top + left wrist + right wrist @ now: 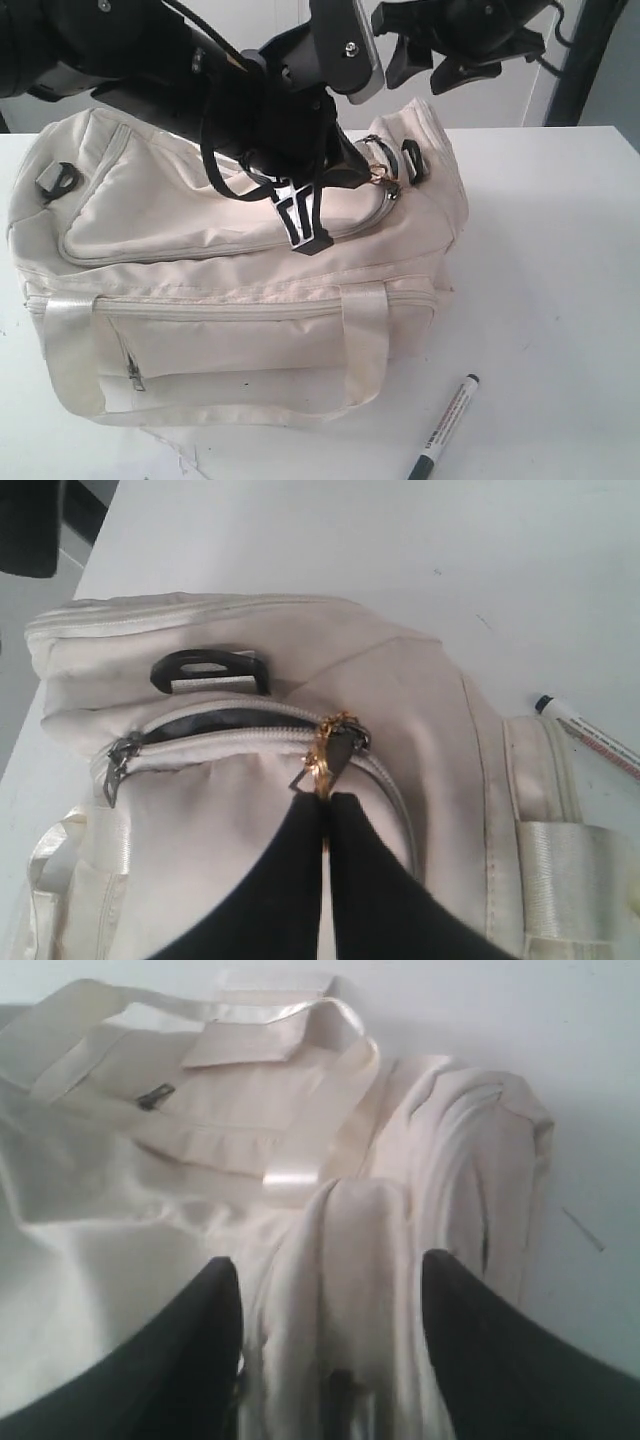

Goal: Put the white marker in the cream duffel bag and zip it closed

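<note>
**Fig.** Two-arm scene, ext. + wrist views. Cream duffel bag (pixel 230 215) sits on white table (pixel 560 260), front zip pocket (pixel 200 345) twd camera, webbing handle (pixel 365 340) hanging down front.

(a) White marker (pixel 446 426) lies flat on table near bag's front right corner, apart from bag, black cap pointing twd camera. No gripper touches it.

(b) L gripper (pixel 325 798) reaches over bag top. Fingers are pressed together, pinching gold zip pull (pixel 328 752) on top zip. Zip is partly open beside the pull; a dark slit of black lining (pixel 220 722) shows betw. this pull and a second, grey pull (pixel 113 770) at the slit's other end. Black strap clip (pixel 210 670) sits on end panel just beyond the slit.

(c) R gripper (pixel 332 1265) is at bag's right end. Fingers (pixel 215 1350) are spread wide, w/ a raised fold of cream fabric betw. them. Contact w/ fabric can't be judged from wrist view; in ext. view the gripper appears above the bag.
</note>
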Controlling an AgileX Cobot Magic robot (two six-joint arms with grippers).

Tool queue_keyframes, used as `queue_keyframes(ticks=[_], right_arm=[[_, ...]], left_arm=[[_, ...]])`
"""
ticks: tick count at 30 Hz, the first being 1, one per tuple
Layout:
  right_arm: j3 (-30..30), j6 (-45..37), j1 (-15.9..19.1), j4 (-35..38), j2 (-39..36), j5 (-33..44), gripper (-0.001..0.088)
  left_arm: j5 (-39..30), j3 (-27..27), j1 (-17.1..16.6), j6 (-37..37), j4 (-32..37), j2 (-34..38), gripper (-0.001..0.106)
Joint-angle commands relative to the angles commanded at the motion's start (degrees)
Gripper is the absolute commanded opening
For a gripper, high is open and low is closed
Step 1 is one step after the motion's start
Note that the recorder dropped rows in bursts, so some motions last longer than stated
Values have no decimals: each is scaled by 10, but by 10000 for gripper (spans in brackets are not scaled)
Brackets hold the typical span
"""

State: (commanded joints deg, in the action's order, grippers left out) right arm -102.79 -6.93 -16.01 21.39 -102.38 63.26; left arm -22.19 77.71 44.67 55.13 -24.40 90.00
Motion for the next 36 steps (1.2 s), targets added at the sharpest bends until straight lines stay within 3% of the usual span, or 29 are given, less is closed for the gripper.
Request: queue_keyframes(ticks=[5, 12, 21, 25, 30, 36], right_arm=[[1, -3, -19, -7, -12, 44, 498], [2, 11, -46, -70, -35, 25, 498], [2, 17, -58, -71, -60, 11, 481], [2, 26, -58, -84, -70, 11, 375], [2, 29, -58, -83, -72, -18, 2], [2, 63, -57, -85, -72, -81, 0]], left_arm=[[-3, 0, 0, -15, 0, 0, 0], [-1, 0, 0, -16, -4, 0, 0], [-1, 0, 0, -16, -7, 0, 0], [-1, 0, 0, -16, -7, 0, 0], [-1, 0, 0, -16, -8, 0, 0], [-6, 0, 0, -16, -9, -2, 0]])
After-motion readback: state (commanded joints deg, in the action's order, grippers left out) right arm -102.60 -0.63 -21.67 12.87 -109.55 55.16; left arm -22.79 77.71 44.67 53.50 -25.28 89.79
